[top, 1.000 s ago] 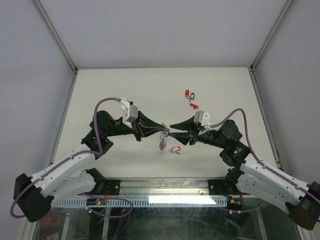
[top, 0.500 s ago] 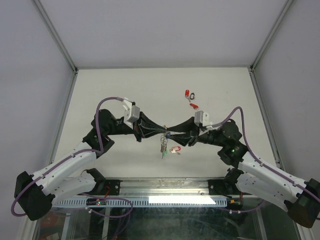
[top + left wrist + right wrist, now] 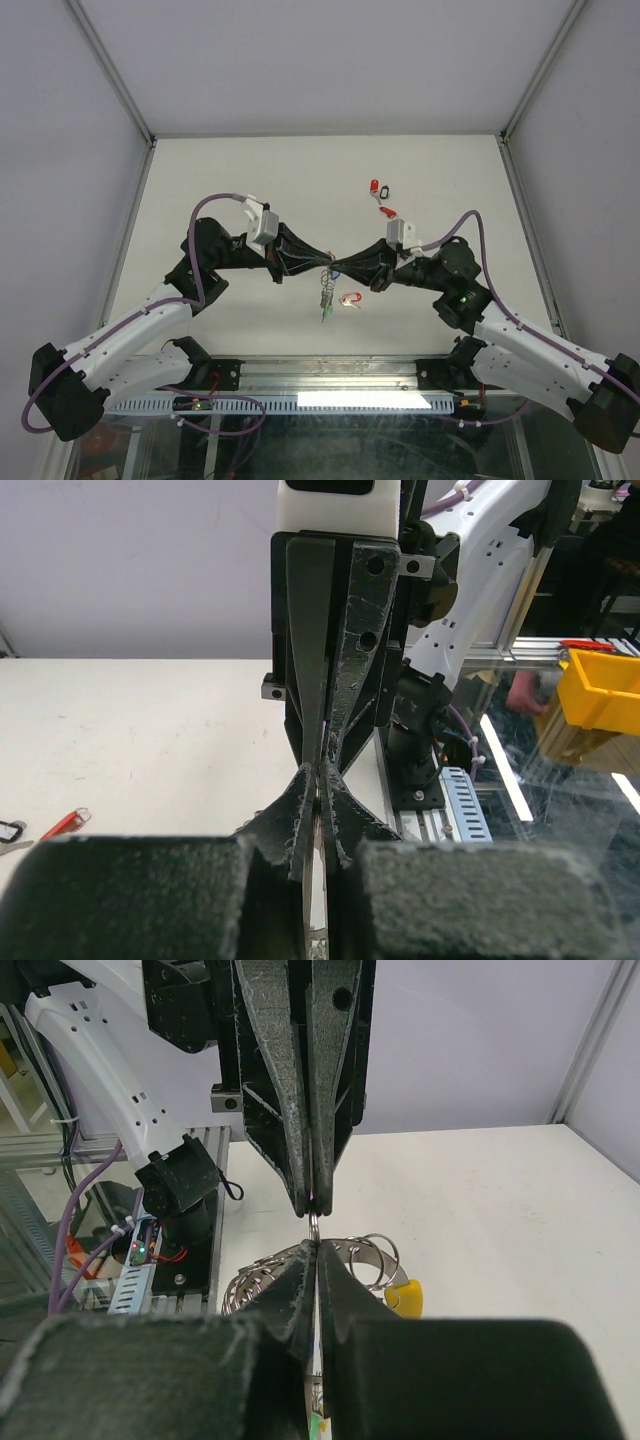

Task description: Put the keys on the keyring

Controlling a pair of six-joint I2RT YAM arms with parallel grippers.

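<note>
My left gripper [image 3: 328, 264] and right gripper [image 3: 342, 268] meet tip to tip above the table's middle, both shut. The keyring [image 3: 326, 288] hangs under the tips, with a green tag [image 3: 326, 314] at its lower end. In the right wrist view the keyring's silvery perforated band [image 3: 262, 1272] and yellow part [image 3: 407, 1298] sit behind my right gripper [image 3: 316, 1248]. A thin metal ring [image 3: 314, 1224] is pinched between both grippers' tips. The left gripper [image 3: 318, 780] is shut on thin metal. The tag of the key in the right gripper is hidden.
A red-tagged key [image 3: 349, 299] lies on the table just right of the hanging keyring. More keys with red and black tags [image 3: 379, 187] and another red one [image 3: 388, 212] lie farther back. The red one also shows in the left wrist view [image 3: 62, 824].
My right gripper has moved left until its tip touches the left gripper's tip. The blue tag seen between them earlier now shows just below the tips. The keyring hangs slightly lower.
</note>
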